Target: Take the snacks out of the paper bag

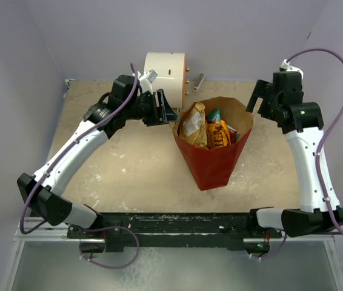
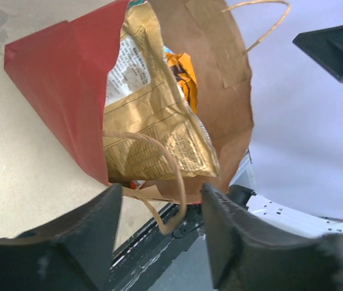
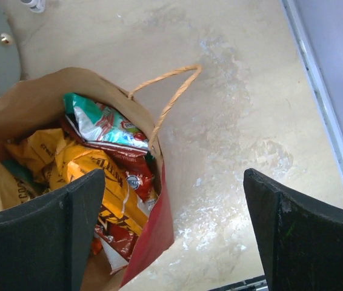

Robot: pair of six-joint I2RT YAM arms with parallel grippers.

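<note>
Bare table (image 1: 123,170) stretches wide on the left, between the side wall and the left arm, with room toward the near edge too. Behind the arm's wrist a white cylinder (image 1: 165,71) sits against the back wall, leaving little space there. The left gripper (image 2: 161,189) is at the left rim of the paper bag (image 1: 211,163). Its fingers are apart and nothing is pinched. One twine handle (image 2: 171,176) loops down through the gap, and a gold foil packet (image 2: 153,133) pokes above the rim just ahead. The bag stands upright at mid-table, mouth open, all the snacks inside. The gold packet leans on the left wall, the yellow-orange chip bag (image 3: 93,170) is in the middle, a teal packet (image 3: 102,124) is toward the back and a red chip bag (image 3: 132,167) lies under it. The right gripper (image 3: 173,182) hangs over the bag's right rim, spread wide and holding nothing. Beyond it, open table runs to the right rail.
</note>
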